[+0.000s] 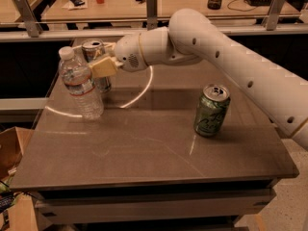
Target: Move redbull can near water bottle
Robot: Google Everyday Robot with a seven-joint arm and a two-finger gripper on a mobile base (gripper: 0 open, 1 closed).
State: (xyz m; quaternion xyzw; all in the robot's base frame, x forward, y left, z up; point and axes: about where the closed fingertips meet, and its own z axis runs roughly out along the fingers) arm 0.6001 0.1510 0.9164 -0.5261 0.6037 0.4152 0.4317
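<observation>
The gripper (pixel 102 69) was clenched on the slim can (pixel 94 49) at the far-left corner of the table (pixel 144 148), just beside the water bottle (pixel 82 88). Risk judged: a leftward push would topple the light bottle off the left edge.

The tan hand (pixel 103 67) holds the silver-grey redbull can (pixel 93 51) beside the clear water bottle (pixel 82 88).

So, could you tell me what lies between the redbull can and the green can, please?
In the camera view, the pincer gripping the redbull can and its wrist hang over that stretch; the table beneath is bare.
</observation>
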